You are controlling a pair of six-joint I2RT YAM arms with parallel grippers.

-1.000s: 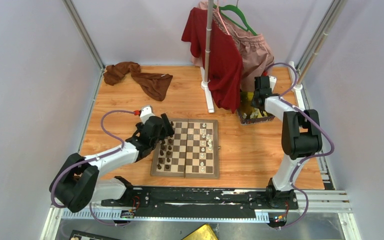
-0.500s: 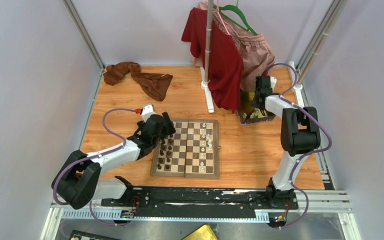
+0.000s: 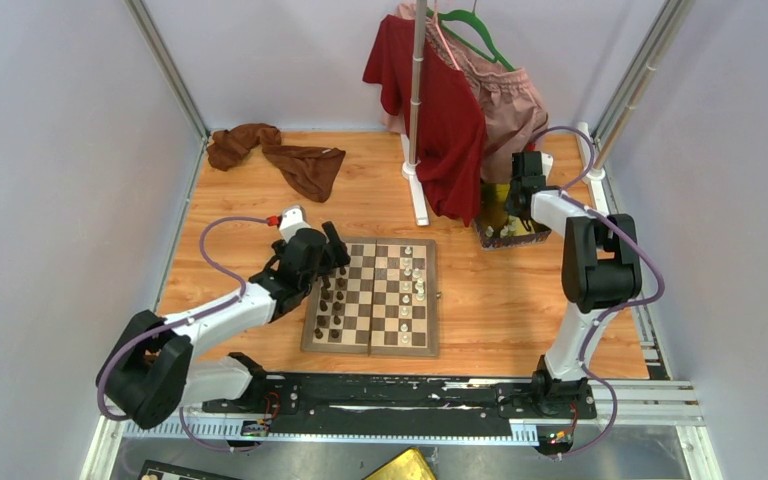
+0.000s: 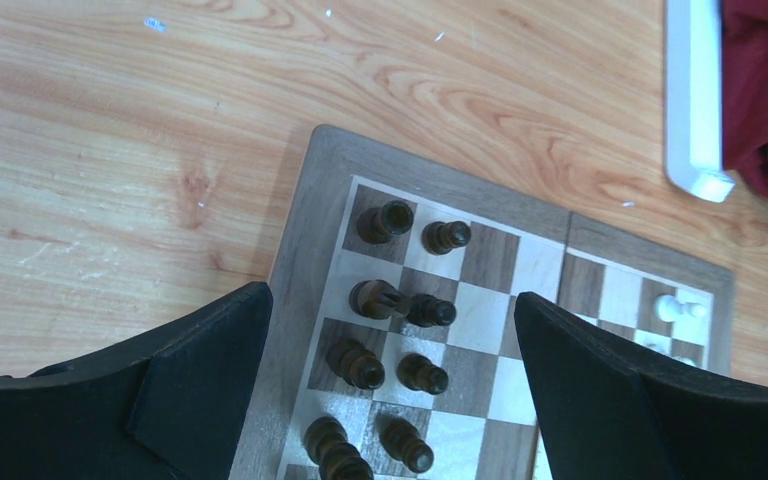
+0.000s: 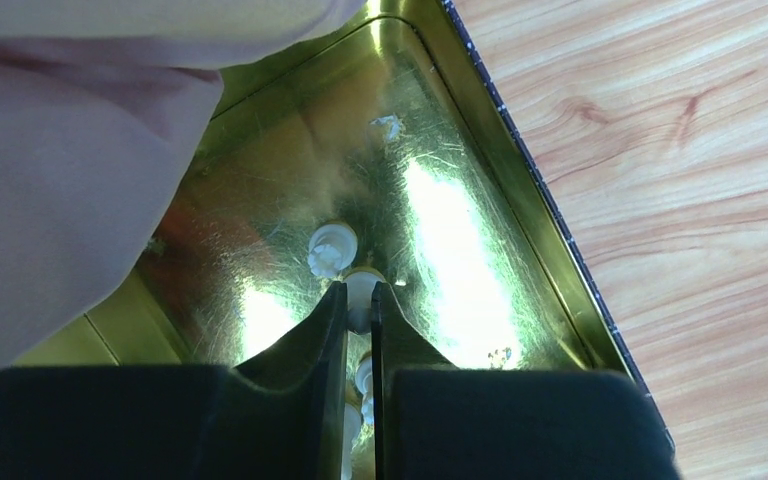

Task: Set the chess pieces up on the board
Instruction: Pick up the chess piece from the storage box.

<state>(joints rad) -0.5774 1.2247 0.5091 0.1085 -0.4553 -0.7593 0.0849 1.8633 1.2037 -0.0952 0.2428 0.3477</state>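
The board [image 3: 370, 348] lies at the table's middle, with dark chess pieces [image 3: 332, 300] on its left half and white ones [image 3: 415, 285] on its right half. My left gripper [image 3: 335, 250] hovers open over the board's far left corner [image 4: 300, 230]. Several dark pieces [image 4: 385, 220] stand below it between the spread fingers, none held. My right gripper [image 5: 358, 295] reaches down into the gold tray [image 5: 440, 230] at the far right and is shut on a white piece [image 5: 360, 288]. Another white piece [image 5: 330, 248] lies just beyond the tips.
A clothes rack's white base [image 3: 415, 195] stands behind the board, with a red garment [image 3: 440, 110] and a pink one [image 3: 505, 100] hanging over the tray [image 3: 530, 235]. Pink cloth [image 5: 60, 150] overhangs the tray's left side. A brown cloth [image 3: 280, 155] lies far left.
The right jaws have closed on a white piece in the tray. The left gripper has barely moved, still over the board's corner, staying open.
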